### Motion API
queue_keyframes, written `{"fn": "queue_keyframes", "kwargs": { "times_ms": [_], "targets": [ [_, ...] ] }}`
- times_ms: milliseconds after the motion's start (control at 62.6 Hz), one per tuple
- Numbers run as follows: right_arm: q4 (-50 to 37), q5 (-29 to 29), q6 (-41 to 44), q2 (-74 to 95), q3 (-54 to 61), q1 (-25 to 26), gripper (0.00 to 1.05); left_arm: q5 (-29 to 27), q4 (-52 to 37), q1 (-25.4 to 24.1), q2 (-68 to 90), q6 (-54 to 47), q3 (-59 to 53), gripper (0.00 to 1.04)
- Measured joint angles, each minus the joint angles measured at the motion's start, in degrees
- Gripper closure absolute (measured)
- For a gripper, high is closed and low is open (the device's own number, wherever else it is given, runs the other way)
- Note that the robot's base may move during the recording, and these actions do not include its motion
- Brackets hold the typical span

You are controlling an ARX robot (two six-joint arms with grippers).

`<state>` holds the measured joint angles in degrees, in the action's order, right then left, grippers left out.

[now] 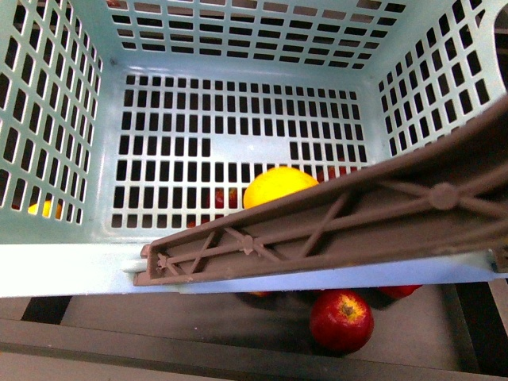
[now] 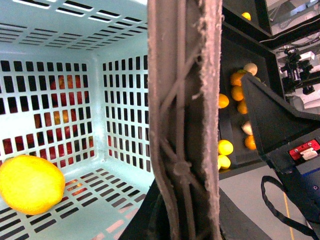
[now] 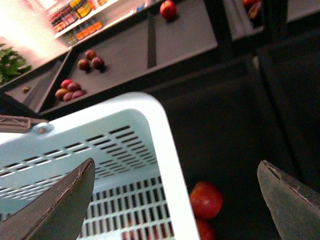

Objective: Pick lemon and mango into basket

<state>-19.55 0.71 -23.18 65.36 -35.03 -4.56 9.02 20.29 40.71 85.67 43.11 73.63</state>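
The turquoise basket (image 1: 63,270) fills the front view, its brown handle (image 1: 341,230) slanting across the near rim. My left gripper (image 2: 182,220) is shut on that handle (image 2: 185,100). One roundish yellow fruit, the mango (image 1: 278,186), lies on the slotted basket floor near the front wall; the left wrist view also shows the mango (image 2: 30,184). I cannot pick out the lemon. My right gripper (image 3: 175,200) hangs open above the basket's corner rim (image 3: 165,150), nothing between its fingers (image 3: 60,205).
A red apple (image 1: 341,320) lies on the dark shelf below the basket's front edge, and red apples (image 3: 206,199) sit beside its corner. Orange and yellow fruits (image 2: 225,147) lie in a dark bin to the side. Dark plums (image 3: 72,90) rest on farther trays.
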Motion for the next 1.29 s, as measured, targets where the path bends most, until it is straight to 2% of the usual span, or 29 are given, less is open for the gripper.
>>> {"fn": "queue_keyframes", "kwargs": {
  "times_ms": [64, 160, 288, 335, 431, 559, 1022, 1294],
  "targets": [
    [-10.01, -4.15, 7.19, -0.55, 4.28, -0.07, 0.23, 0.02, 0.00, 0.02, 0.00, 0.00, 0.00, 0.99],
    [-17.64, -4.79, 15.56, -2.51, 10.27, 0.22, 0.38, 0.50, 0.00, 0.02, 0.00, 0.13, 0.00, 0.99],
    [-19.43, -4.13, 20.13, -6.21, 14.95, 0.70, 0.57, 0.33, 0.00, 0.02, 0.00, 0.20, 0.00, 0.99],
    [-19.65, -1.42, 21.16, -7.72, 16.85, 2.36, 0.66, 0.24, 0.00, 0.02, 0.00, 0.04, 0.00, 0.99],
    [-19.78, -1.14, 21.86, -10.54, 20.33, 4.31, 0.83, 0.17, 0.00, 0.00, 0.00, 0.11, 0.00, 0.99],
    [-19.74, -0.76, 22.34, -13.88, 23.32, 4.42, 1.02, -0.02, 0.00, 0.02, 0.00, -0.04, 0.00, 0.99],
    [-12.52, -0.72, 22.91, -28.94, 31.19, 4.46, 1.02, 0.11, 0.00, 0.00, 0.00, 0.04, 0.00, 0.99],
    [-12.24, -0.72, 22.88, -29.86, 31.52, 4.46, 0.55, 0.24, 0.00, 0.00, 0.00, 0.09, 0.00, 0.99]
  ]
}}
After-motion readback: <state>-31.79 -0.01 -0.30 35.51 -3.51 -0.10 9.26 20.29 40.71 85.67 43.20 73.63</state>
